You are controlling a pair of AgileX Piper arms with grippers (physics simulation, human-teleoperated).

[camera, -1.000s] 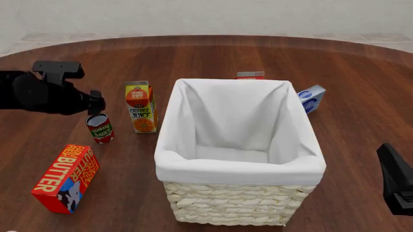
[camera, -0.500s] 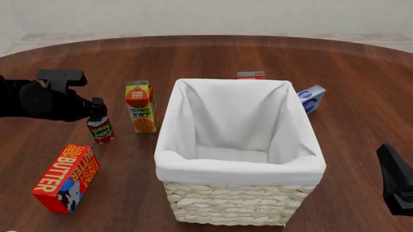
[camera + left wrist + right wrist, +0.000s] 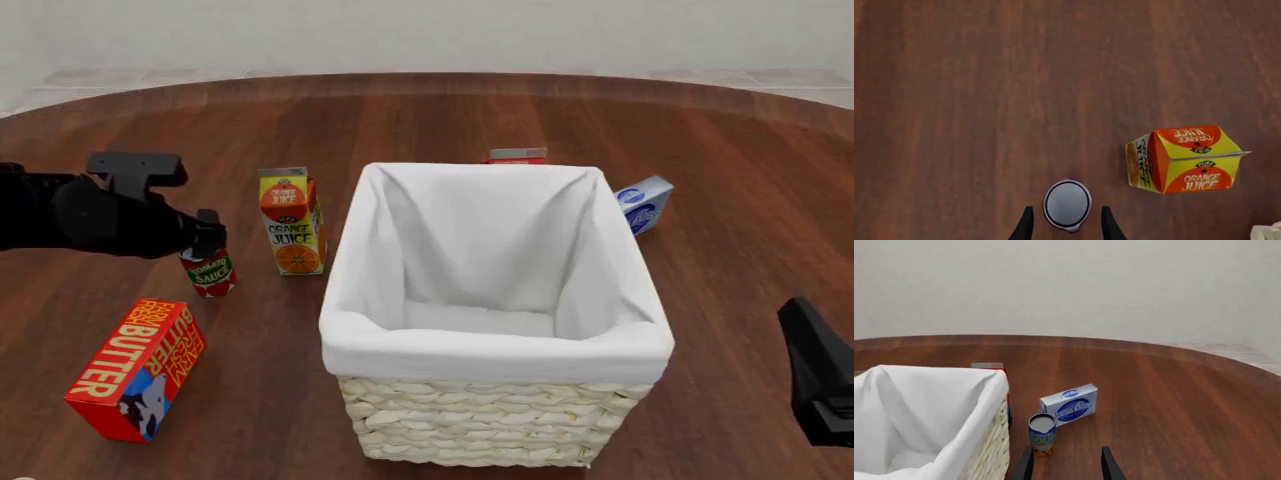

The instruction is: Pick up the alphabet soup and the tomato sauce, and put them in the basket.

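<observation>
The tomato sauce (image 3: pixel 211 273), a small red can with a green band, stands left of the orange juice carton. My left gripper (image 3: pixel 204 236) is open right over it, covering its top. In the left wrist view the can's grey top (image 3: pixel 1067 204) lies between the two fingers of the left gripper (image 3: pixel 1067 220). The alphabet soup (image 3: pixel 1042 434), blue and orange with a silver top, stands by the basket's far right corner, ahead of my open, empty right gripper (image 3: pixel 1066 465). The front view hides it behind the basket (image 3: pixel 494 352).
An orange juice carton (image 3: pixel 292 222) (image 3: pixel 1184 159) stands just right of the tomato sauce. A red butter box (image 3: pixel 136 368) lies at the near left. A blue-and-white box (image 3: pixel 1069 404) (image 3: pixel 643 203) lies behind the soup. A small red box (image 3: pixel 518 155) sits behind the basket.
My left gripper has come down and slightly right onto the tomato sauce can, so that it now covers the top. The right arm and all objects have stayed put.
</observation>
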